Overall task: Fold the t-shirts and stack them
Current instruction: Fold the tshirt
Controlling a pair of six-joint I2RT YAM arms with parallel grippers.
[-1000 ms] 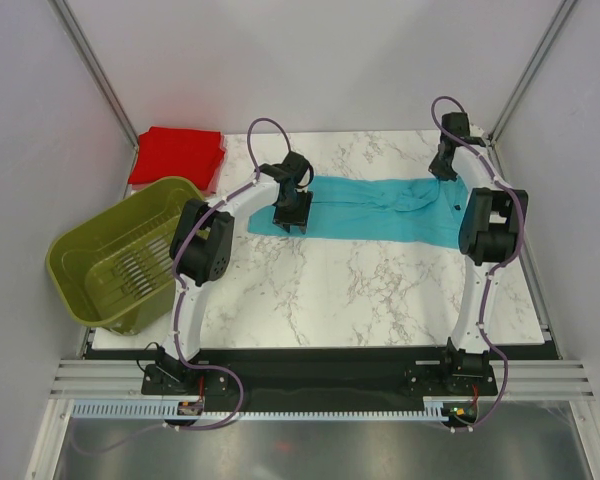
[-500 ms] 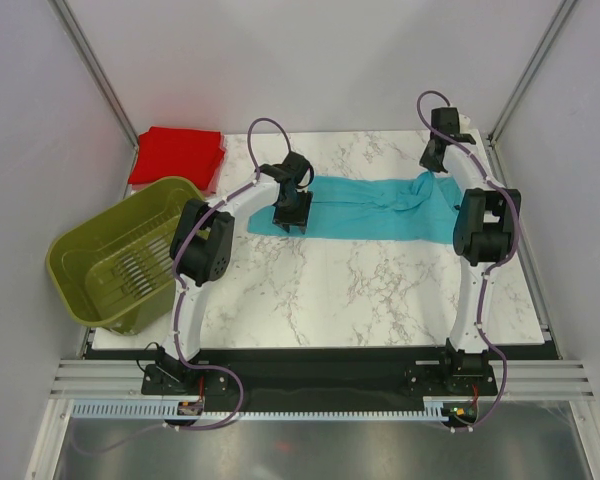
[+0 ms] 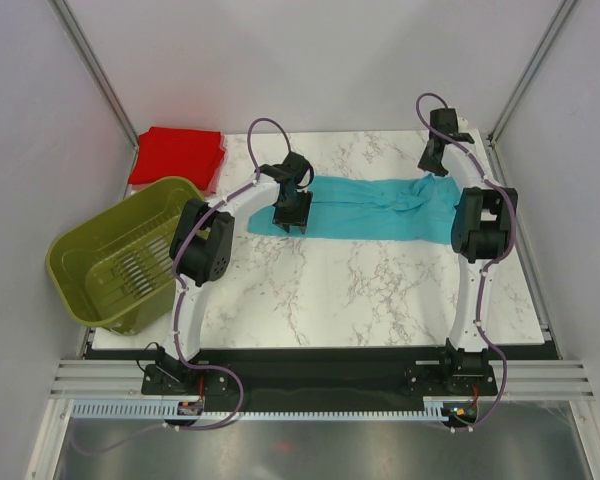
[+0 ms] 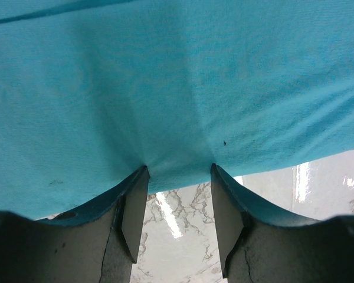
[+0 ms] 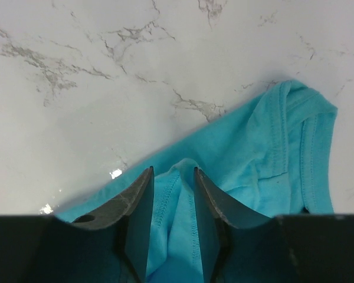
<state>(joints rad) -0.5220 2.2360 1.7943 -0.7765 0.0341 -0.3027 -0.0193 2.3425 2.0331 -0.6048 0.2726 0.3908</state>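
Note:
The turquoise t-shirt (image 3: 370, 207) lies stretched left to right across the far half of the marble table. My left gripper (image 3: 292, 222) stands on its left part, jaws open, with the fingertips (image 4: 143, 172) touching the cloth just inside its near edge (image 4: 178, 168). My right gripper (image 3: 432, 165) is at the shirt's far right end, opening around a bunched fold with a stitched hem (image 5: 172, 171). A loose hemmed end of the shirt (image 5: 295, 141) lies just beyond the fingers. The red t-shirt (image 3: 177, 155) is a flat folded square at the far left corner.
An olive-green slotted basket (image 3: 80, 270) sits tilted at the left edge, partly off the table (image 3: 330, 290). Grey walls and frame posts close in the far side and both sides.
My right gripper has moved a little left and farther back, drawing the shirt's right end in with it. The left gripper has stayed put.

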